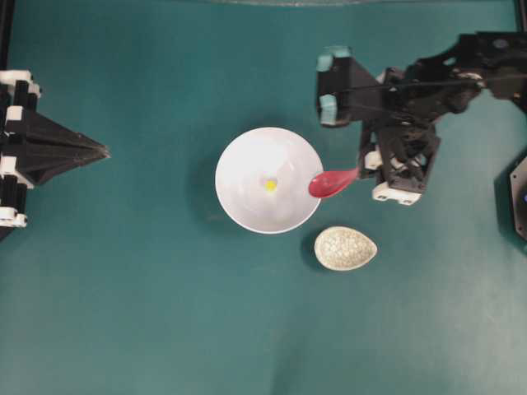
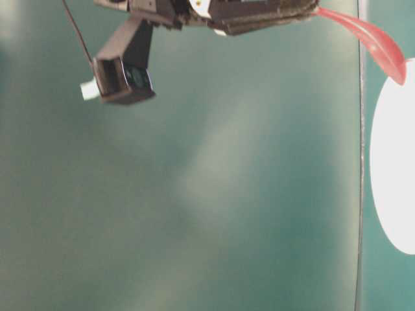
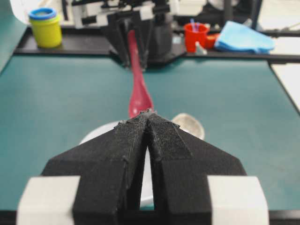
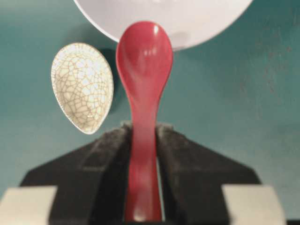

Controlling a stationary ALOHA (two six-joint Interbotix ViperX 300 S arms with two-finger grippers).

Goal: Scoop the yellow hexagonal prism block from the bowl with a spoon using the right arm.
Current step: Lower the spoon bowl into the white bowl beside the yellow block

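Note:
The white bowl [image 1: 239, 156] sits mid-table with the tiny yellow hexagonal prism block [image 1: 270, 185] at its bottom. My right gripper [image 1: 362, 170] is just right of the bowl, shut on the handle of the pink-red spoon [image 1: 329, 183]. The scoop reaches over the bowl's right rim, short of the block. In the right wrist view the spoon [image 4: 144, 61] runs straight out of the gripper [image 4: 143, 127] and its tip overlaps the bowl's edge [image 4: 187, 18]; the block is out of that view. My left gripper [image 1: 105, 151] rests at the far left, shut and holding nothing [image 3: 149, 112].
A speckled grey-white oval spoon rest [image 1: 345, 248] lies just below and right of the bowl, left of the spoon in the right wrist view [image 4: 82, 86]. Beyond the table's far edge stand a yellow jar [image 3: 46, 27], a red cup [image 3: 196, 36] and a blue cloth [image 3: 246, 37].

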